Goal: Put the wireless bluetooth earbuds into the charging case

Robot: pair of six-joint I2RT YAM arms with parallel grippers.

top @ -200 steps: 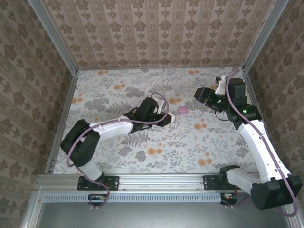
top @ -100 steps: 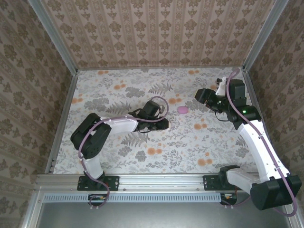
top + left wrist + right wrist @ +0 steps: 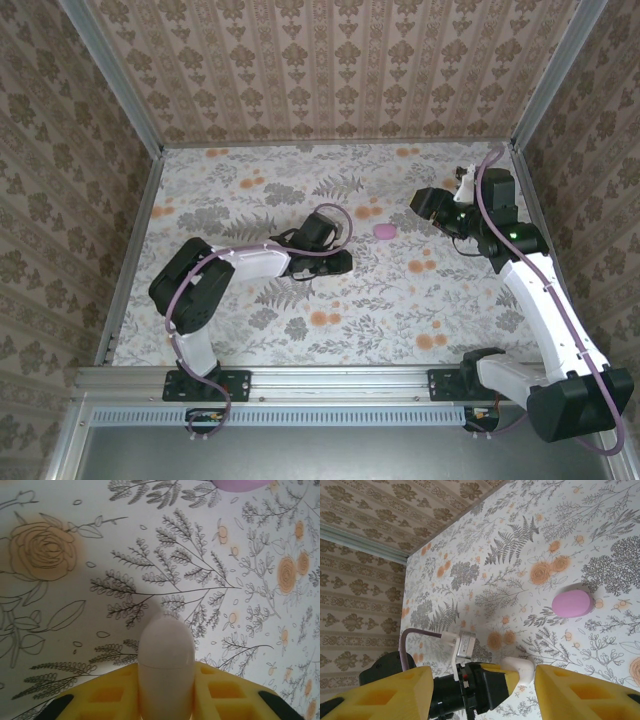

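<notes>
The left gripper (image 3: pixel 167 682) is closed on a pale white block (image 3: pixel 166 647), its rounded end poking out past the yellow fingers. The block is small, light, hard and glossy, so it could easily squirt free, and a gentle pinch across its widest part seems safest. The pink case (image 3: pixel 240 484) lies on the flowered surface (image 3: pixel 75 605) ahead of that gripper, near but apart and apparently closed, while the right gripper (image 3: pixel 424 200) hangs partly open and empty on the case's other side.
</notes>
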